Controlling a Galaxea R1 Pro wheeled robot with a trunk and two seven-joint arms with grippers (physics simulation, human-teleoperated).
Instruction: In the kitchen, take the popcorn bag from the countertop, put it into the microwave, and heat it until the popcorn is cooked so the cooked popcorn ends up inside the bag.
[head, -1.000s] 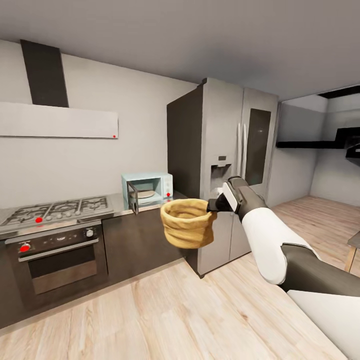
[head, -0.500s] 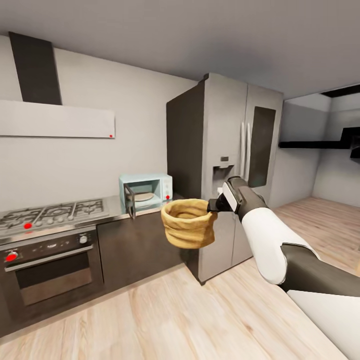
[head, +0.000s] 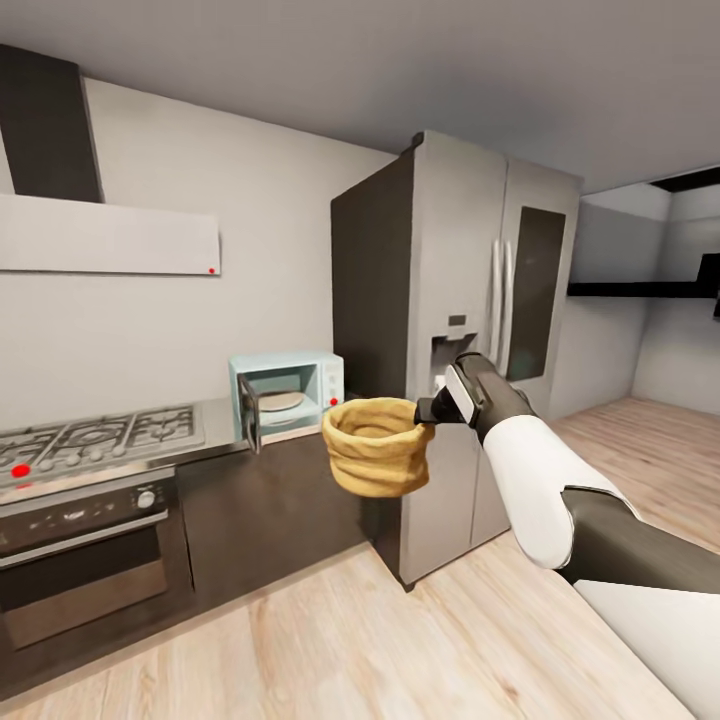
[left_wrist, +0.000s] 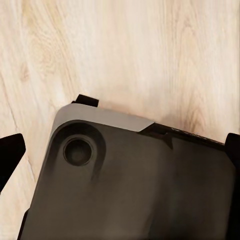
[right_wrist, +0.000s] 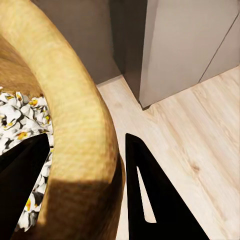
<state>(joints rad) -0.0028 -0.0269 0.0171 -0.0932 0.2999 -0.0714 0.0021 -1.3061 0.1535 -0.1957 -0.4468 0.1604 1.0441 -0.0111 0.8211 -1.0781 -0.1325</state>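
The tan-orange popcorn bag (head: 378, 460) hangs in the air in front of me in the head view, with my right gripper (head: 425, 410) shut on its rolled rim. In the right wrist view the rim (right_wrist: 75, 110) runs between the two dark fingers (right_wrist: 150, 190), and whitish popcorn (right_wrist: 17, 120) lies inside the sack. The mint-blue microwave (head: 290, 385) stands on the steel countertop (head: 215, 425) beyond the bag, its door (head: 248, 425) swung open. My left gripper (left_wrist: 120, 145) is open, its fingertips wide apart above my dark base and the wood floor.
A tall grey fridge (head: 470, 330) stands right of the microwave. A gas hob (head: 90, 435) and a dark built-in oven (head: 80, 560) sit at the left, under a range hood (head: 100, 235). Light wood floor (head: 350, 640) stretches between me and the cabinets.
The whole view has shifted: hob and oven slid left and the fridge grew larger, so the camera moved. The bag stays in my right gripper at the same spot in the picture.
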